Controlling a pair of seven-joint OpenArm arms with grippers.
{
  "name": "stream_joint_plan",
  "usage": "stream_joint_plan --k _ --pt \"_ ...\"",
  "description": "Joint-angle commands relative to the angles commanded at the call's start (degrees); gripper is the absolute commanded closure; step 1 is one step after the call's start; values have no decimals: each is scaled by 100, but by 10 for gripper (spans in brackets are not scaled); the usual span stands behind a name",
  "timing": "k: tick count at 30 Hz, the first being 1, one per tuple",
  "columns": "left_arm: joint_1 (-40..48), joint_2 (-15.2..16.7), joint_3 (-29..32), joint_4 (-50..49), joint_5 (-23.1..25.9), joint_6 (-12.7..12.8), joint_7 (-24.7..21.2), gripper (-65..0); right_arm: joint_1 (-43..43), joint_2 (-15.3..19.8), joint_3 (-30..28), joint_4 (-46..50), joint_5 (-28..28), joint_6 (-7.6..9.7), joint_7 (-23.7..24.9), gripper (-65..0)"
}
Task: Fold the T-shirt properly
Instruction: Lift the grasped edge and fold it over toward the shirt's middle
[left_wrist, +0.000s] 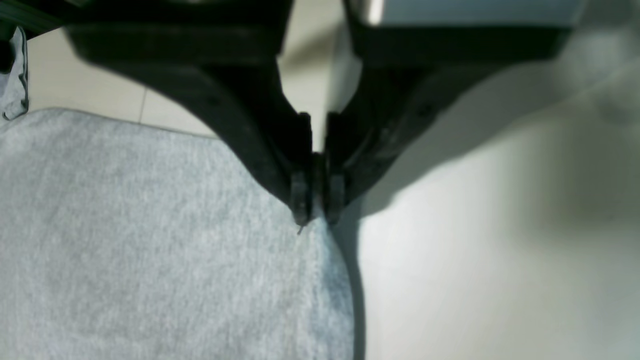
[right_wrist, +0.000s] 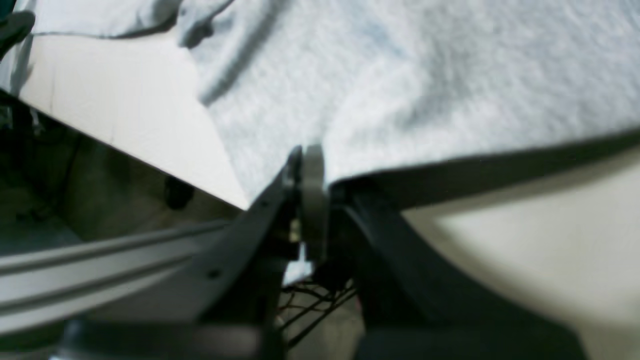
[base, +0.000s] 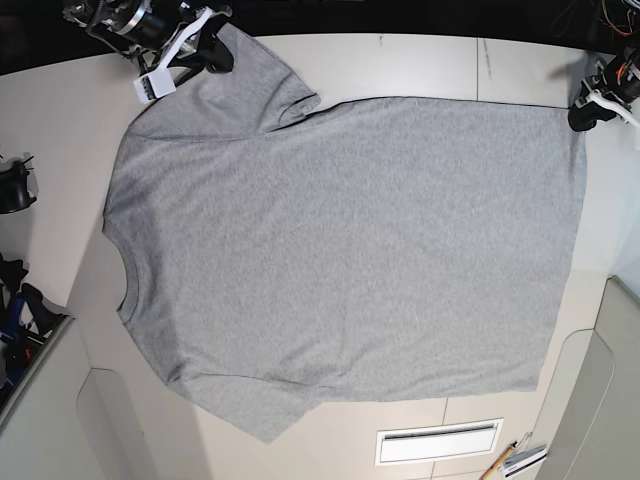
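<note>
The heather-grey T-shirt (base: 340, 250) lies spread flat on the white table (base: 420, 65), plain side up, with its neck at the left and its hem at the right. My left gripper (base: 582, 112) is at the far hem corner. In the left wrist view it (left_wrist: 315, 215) is shut on the edge of the T-shirt (left_wrist: 150, 240). My right gripper (base: 215, 50) is at the far sleeve. In the right wrist view it (right_wrist: 310, 165) is shut on the edge of the T-shirt (right_wrist: 425, 75), which rises slightly at the fingers. No lettering shows.
A white slotted panel (base: 437, 442) and some pens (base: 520, 460) lie near the front edge. Black equipment (base: 15, 190) stands at the left edge. The table's edge (right_wrist: 150, 165) runs just beside my right gripper, with the floor below.
</note>
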Motion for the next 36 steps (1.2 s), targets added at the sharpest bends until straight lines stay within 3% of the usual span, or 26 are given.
stream_joint_plan --k 2,4,10,14,20,28,33,36 --pt "2 2 -52 109 -2 0 83 0 -4 2 144 83 116 225 -68 0" --pt "9 4 -149 234 -11 0 92 0 -50 2 380 208 520 658 -184 0" --pt "17 2 -745 520 -319 0 175 0 -385 2 1156 629 1259 765 -374 0" --pt "15 0 -761 699 -481 0 258 0 -330 2 1322 844 1473 763 -428 0" --pt "-48 2 -761 898 -483 0 212 0 -232 0 1322 1416 1480 761 -428 0" --pt "-599 -57 -761 896 -385 0 190 0 658 0 1329 1484 1182 756 -428 0" --pt "-1023 -79 -754 885 247 0 -258 0 1370 2 1329 975 1056 758 -431 0" --pt "-1134 -74 -743 870 356 0 -372 0 1834 2 1329 699 1051 761 -442 0"
